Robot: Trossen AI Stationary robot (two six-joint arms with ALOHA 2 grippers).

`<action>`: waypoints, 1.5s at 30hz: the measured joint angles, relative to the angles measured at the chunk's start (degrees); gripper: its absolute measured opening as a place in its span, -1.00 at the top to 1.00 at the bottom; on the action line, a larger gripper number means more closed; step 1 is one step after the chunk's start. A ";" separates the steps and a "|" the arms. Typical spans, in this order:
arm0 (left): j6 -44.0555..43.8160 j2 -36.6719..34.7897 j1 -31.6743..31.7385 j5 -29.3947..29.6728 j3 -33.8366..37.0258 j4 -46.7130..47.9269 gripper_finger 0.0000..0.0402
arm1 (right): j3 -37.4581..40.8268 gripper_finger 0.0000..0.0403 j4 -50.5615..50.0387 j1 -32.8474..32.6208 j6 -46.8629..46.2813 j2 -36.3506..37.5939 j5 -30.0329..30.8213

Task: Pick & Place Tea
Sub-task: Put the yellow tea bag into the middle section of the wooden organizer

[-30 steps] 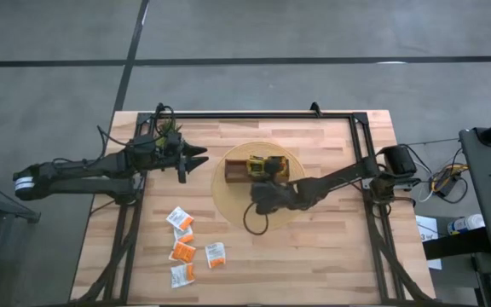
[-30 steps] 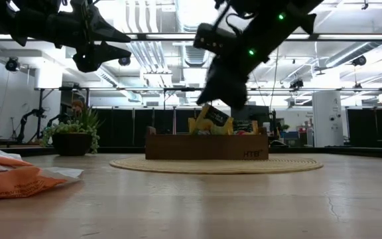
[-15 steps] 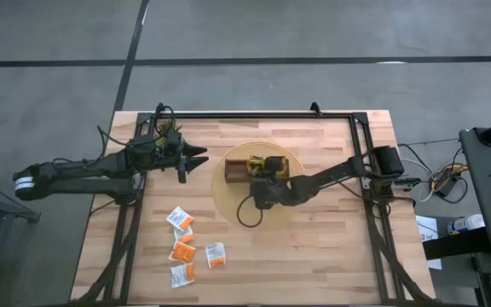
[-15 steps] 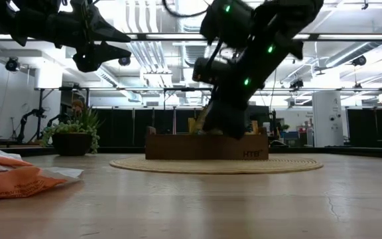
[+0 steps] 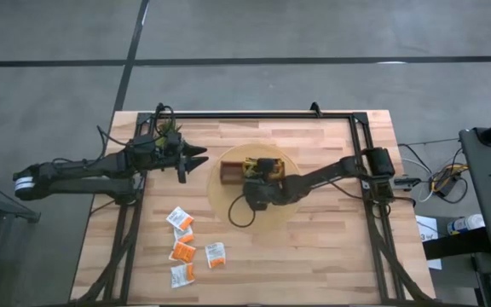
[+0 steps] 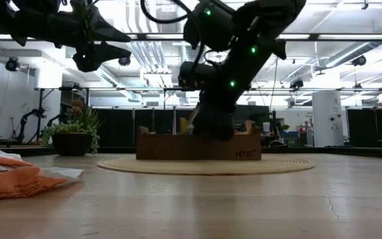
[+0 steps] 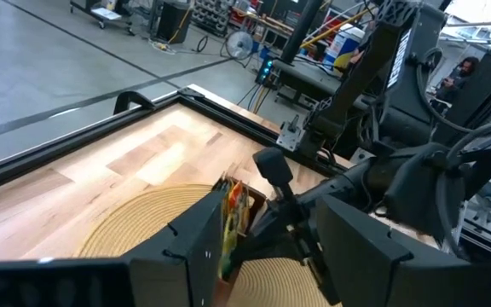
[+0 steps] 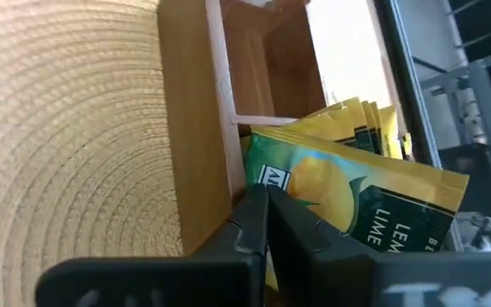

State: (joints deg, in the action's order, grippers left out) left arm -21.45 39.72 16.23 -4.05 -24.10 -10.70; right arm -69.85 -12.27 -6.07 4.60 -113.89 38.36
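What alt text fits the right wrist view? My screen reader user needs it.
The right gripper, fingers shut, presses a yellow and dark green tea sachet into the brown wooden divided tray, beside more yellow sachets. The tray sits on a round woven straw mat.

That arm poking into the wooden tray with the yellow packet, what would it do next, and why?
Probably open its fingers and lift away. The right gripper is shut on a yellow sachet that already sits down in the tray compartment beside other yellow ones. More sachets wait on the table. The left gripper hovers open near the plant.
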 joint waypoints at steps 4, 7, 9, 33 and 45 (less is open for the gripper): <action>0.00 0.00 0.01 0.00 0.00 0.04 0.09 | -1.22 0.96 0.46 -0.34 -0.02 1.03 0.18; 0.00 -0.02 -0.01 0.00 0.00 0.09 0.09 | -1.35 0.96 0.34 -0.28 -0.04 1.02 1.65; 0.00 -0.02 -0.06 0.00 0.00 0.11 0.09 | -1.26 0.96 0.43 -0.19 -0.75 0.79 2.09; 0.00 -0.02 -0.07 0.00 0.00 0.04 0.09 | -0.95 0.96 0.46 -0.28 -0.15 3.13 -3.01; 0.00 -0.02 -0.07 0.00 0.00 0.04 0.09 | -0.84 0.96 0.57 -0.27 -2.58 1.78 5.38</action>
State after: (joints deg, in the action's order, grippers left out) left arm -21.45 39.70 16.16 -4.05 -24.10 -10.66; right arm -70.70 -11.70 -6.34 2.01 -112.11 43.74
